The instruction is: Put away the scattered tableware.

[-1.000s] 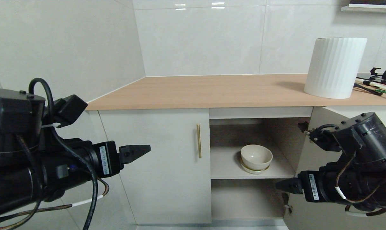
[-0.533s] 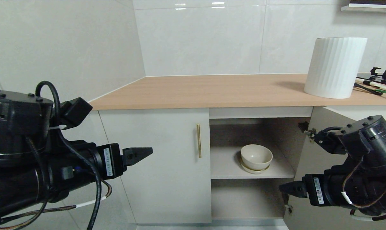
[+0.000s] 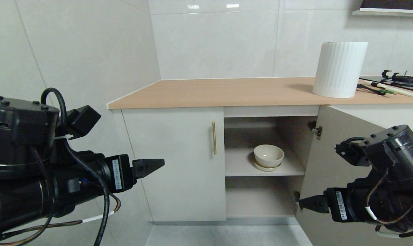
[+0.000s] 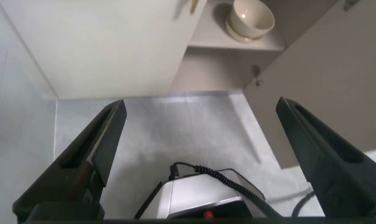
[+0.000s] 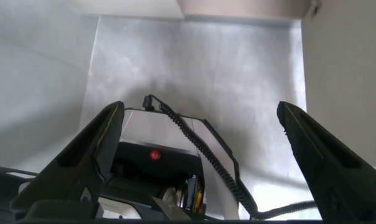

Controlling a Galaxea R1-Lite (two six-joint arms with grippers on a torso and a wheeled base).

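left gripper (image 3: 156, 163) spread, empty | right gripper (image 3: 301, 202) spread, empty | bowl (image 3: 268, 155) on cabinet shelf (image 3: 237, 164)

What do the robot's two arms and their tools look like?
The left arm and right arm are matt black, with thick round housings dotted with small screws. The left tool and right tool are black, tapering wedges. A white printed label sits at each wrist. A thick black cable loops over the left arm; thin white and brown wires hang beneath.
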